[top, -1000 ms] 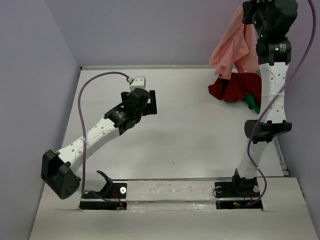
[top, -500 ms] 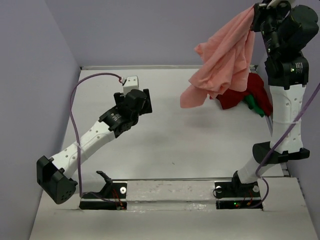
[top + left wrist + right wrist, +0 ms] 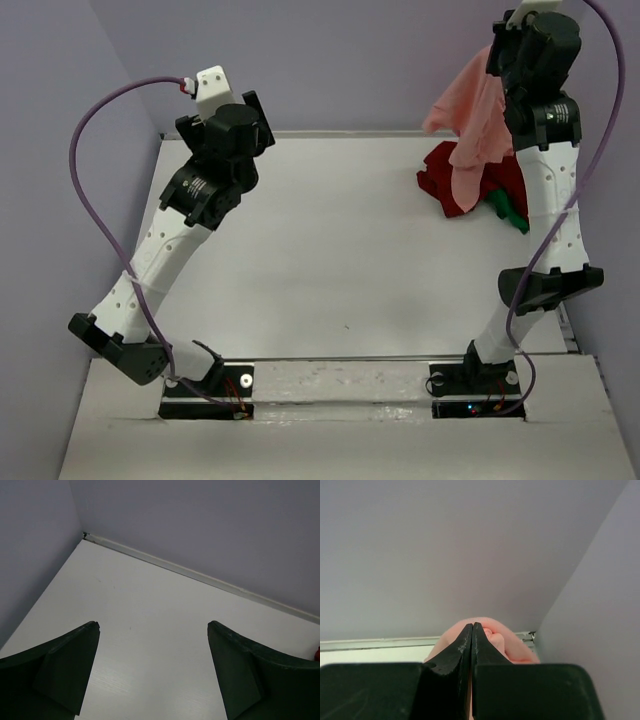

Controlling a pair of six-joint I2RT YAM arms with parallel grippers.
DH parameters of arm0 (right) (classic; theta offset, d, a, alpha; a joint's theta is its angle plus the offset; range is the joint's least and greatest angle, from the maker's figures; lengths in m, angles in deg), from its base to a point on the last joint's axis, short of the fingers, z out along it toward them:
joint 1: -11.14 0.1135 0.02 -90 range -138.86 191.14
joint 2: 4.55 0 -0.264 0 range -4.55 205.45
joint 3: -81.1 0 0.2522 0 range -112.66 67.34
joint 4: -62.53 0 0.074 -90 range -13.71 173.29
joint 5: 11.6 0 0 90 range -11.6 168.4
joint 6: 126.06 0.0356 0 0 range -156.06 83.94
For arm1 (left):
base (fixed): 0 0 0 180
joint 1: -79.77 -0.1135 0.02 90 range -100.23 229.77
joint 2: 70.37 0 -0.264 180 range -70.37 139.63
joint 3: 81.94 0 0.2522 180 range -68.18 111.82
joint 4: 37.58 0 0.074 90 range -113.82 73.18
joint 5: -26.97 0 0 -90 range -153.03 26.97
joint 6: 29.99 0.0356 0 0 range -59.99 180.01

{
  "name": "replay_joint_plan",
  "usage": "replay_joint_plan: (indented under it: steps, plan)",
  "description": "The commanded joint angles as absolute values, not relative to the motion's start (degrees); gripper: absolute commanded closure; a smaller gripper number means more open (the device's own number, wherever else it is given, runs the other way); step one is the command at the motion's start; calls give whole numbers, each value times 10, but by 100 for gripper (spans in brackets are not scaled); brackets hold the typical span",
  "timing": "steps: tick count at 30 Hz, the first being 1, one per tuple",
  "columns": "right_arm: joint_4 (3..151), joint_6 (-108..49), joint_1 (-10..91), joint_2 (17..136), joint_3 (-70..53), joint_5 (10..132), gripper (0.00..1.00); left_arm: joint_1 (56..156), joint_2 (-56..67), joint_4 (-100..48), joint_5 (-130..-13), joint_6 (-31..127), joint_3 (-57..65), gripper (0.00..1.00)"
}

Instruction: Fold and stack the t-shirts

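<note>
Right gripper holds pink shirt high above desk.
Jaws pinch its cloth over a red shirt; left gripper stands wide open.

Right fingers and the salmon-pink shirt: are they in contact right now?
Touching. The right wrist view shows the right gripper shut, its fingers pinching the salmon-pink shirt, which bulges out around their tips.

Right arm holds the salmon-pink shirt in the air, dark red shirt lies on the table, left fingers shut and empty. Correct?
No: the left wrist view shows the left fingers open, not shut, and empty. The salmon-pink shirt held aloft and the dark red shirt on the table are right.
</note>
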State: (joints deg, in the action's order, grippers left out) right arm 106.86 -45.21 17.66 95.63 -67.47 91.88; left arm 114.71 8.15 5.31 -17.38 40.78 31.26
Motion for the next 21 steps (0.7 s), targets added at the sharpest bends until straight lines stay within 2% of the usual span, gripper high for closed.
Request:
replay_joint_plan:
  steps: [1, 6, 11, 14, 16, 21]
  plan:
    - [1017, -486, 248, 953, -708, 959, 100, 1128, 79, 63, -163, 431, 299, 1]
    - [983, -516, 249, 900, -645, 979, 100, 1084, 50, 53, -197, 432, 256, 1]
    - [1031, -446, 255, 905, -654, 889, 100, 1055, 43, 54, -202, 444, 257, 1]
    - [1134, -394, 319, 954, -714, 845, 100, 1046, 40, 55, -204, 441, 265, 1]
    - [1180, -397, 413, 970, -712, 850, 100, 1045, 37, 50, -205, 442, 271, 1]
    - [1161, -362, 591, 990, -598, 858, 100, 1043, 46, 43, -221, 440, 288, 1]
